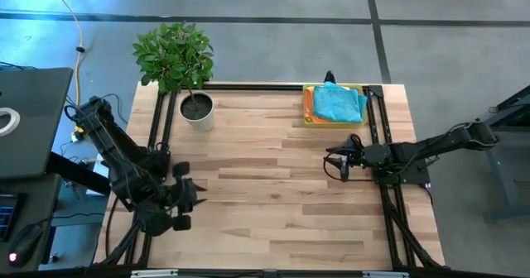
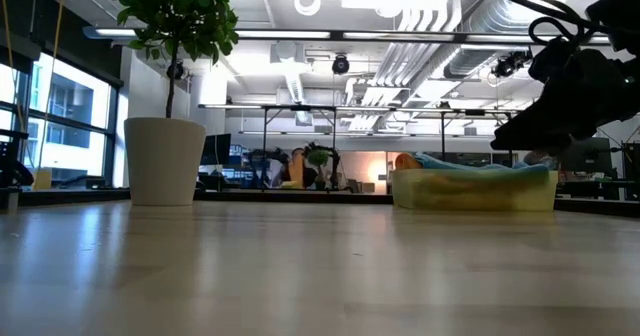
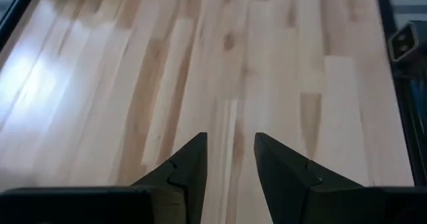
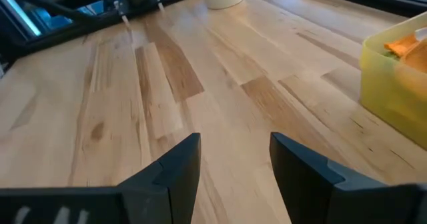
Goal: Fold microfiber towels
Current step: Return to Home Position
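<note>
the folded blue towel [image 1: 338,103] lies on top in the yellow bin [image 1: 331,125], at the far right corner of the table [image 1: 265,187]. it lies flat, its long axis running left to right along the bin's own long side, slightly skewed, with its right end reaching over the bin's right rim. an orange towel [image 1: 308,103] shows as a strip under it at the bin's left end. what lies beneath these two cannot be made out. from table height the blue cloth mounds just above the translucent wall of the bin, and the orange one pokes up at the left end.

the right gripper [image 1: 335,164] hangs over the right half of the table, near of the bin and apart from it, pointing left; its fingers [image 4: 175,167] stand apart around nothing. the left gripper [image 1: 192,197] sits at the near left edge of the table, pointing right, its fingers [image 3: 190,167] parted by a narrow gap over bare wood.

a potted plant [image 1: 196,108] stands at the far left of the table, well apart from the bin.
</note>
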